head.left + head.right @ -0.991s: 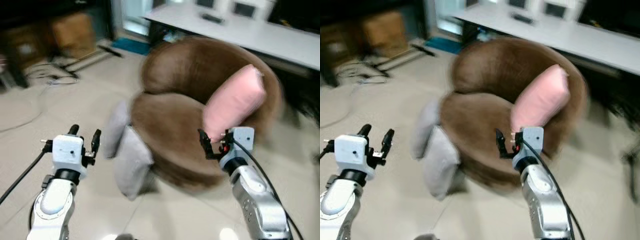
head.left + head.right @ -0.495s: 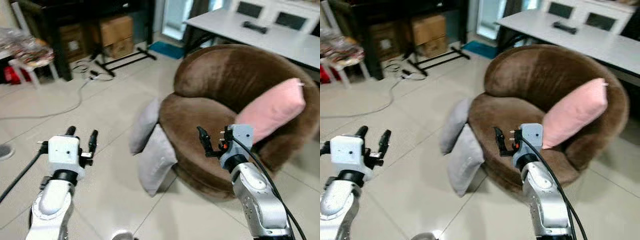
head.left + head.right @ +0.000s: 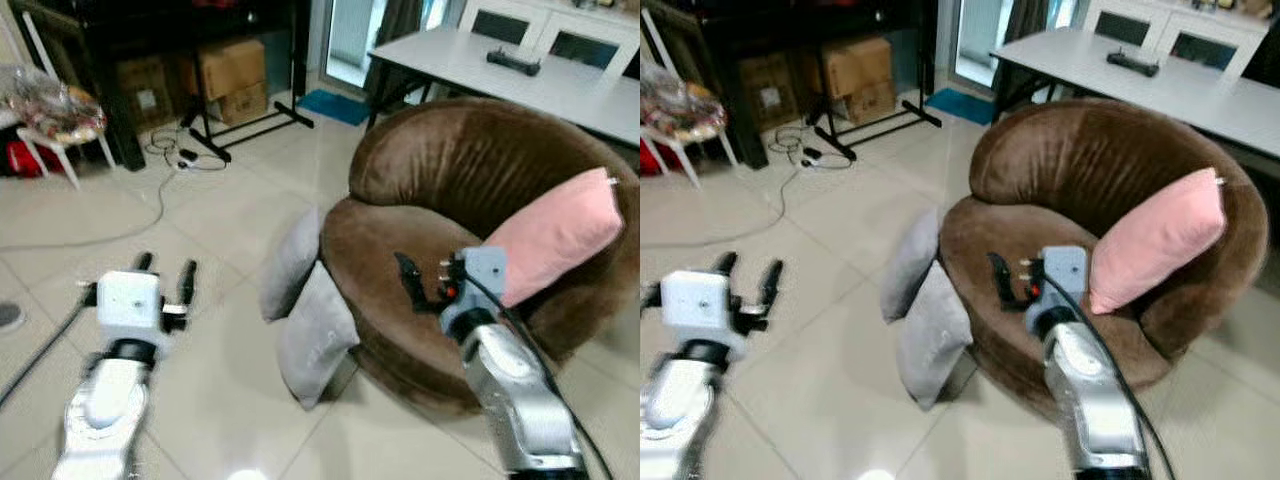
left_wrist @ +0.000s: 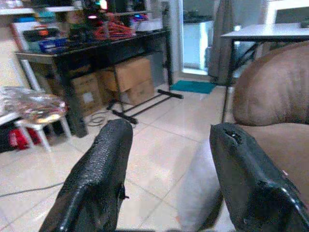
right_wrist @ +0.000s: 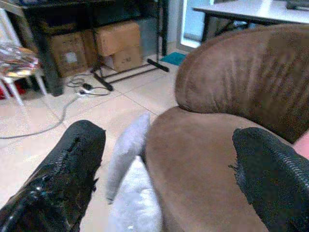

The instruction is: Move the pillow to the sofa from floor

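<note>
Two grey pillows lean on the floor against the front of a round brown sofa [image 3: 450, 170]: one upright [image 3: 293, 262], the other [image 3: 316, 335] nearer to me. A pink pillow [image 3: 555, 235] rests on the sofa's right side. My left gripper [image 3: 165, 275] is held open above the bare tiles, left of the grey pillows. My right gripper [image 3: 425, 280] is open in front of the sofa seat, nothing between its fingers. In the right wrist view both grey pillows [image 5: 128, 150] lie ahead, between the open fingers [image 5: 58, 179]. The left wrist view has one grey pillow [image 4: 193, 188] beyond its fingers [image 4: 96, 179].
A dark shelf with cardboard boxes [image 3: 225, 65] and a black stand [image 3: 250, 120] line the back left. A cable [image 3: 130, 230] trails over the tiles. A white stool with a bag [image 3: 50, 110] stands far left. A white table [image 3: 520, 80] runs behind the sofa.
The camera has swung, so the sofa and grey pillows have shifted in the picture and sharpened. Both arms keep their pose and both grippers stay open.
</note>
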Robot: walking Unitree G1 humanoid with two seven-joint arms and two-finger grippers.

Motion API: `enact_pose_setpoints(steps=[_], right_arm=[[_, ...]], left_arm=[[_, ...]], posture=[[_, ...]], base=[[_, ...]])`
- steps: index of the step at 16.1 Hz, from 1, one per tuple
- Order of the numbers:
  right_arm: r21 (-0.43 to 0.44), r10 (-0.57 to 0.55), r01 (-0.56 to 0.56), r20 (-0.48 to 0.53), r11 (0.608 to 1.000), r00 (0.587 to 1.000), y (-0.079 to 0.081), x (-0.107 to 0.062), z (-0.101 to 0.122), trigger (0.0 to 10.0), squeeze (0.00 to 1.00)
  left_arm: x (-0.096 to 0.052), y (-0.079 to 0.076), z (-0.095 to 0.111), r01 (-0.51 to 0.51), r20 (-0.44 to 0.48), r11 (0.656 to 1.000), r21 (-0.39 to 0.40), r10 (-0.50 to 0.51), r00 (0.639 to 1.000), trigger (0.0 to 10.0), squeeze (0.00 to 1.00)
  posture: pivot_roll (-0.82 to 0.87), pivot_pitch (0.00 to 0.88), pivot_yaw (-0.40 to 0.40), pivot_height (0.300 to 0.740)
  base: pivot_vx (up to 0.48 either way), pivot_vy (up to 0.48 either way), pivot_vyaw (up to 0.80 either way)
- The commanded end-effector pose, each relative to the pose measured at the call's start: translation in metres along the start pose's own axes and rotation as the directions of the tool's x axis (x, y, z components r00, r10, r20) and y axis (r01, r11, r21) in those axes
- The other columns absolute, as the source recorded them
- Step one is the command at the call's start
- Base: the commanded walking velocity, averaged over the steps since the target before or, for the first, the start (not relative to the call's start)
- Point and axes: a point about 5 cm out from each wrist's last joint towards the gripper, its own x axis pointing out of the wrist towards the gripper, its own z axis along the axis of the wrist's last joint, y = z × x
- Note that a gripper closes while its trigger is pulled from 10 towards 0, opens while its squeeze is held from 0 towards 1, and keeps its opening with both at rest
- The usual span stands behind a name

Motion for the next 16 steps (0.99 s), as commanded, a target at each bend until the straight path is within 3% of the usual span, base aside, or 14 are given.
enact_pose_setpoints(steps=[1, 16], right_arm=[[-0.005, 0.007, -0.007, 0.017, 1.0, 1.0, 0.0023, 0.0021, 0.0043, 10.0, 0.0], [-0.014, -0.01, 0.01, 0.009, 1.0, 1.0, -0.0017, 0.0016, 0.0035, 10.0, 0.0]], left_arm=[[0.0004, 0.0043, 0.0011, -0.005, -0.001, 1.0, 0.007, 0.005, 1.0, 10.0, 0.0], [-0.0005, 0.0011, -0.0008, 0.009, -0.005, 1.0, 0.006, -0.009, 1.0, 10.0, 0.0]], posture=[[0.1, 0.0, -0.057, 0.74], [0.1, 0.0, -0.059, 0.74]], base=[[0.337, 0.0, 0.0], [0.344, 0.0, 0.0]])
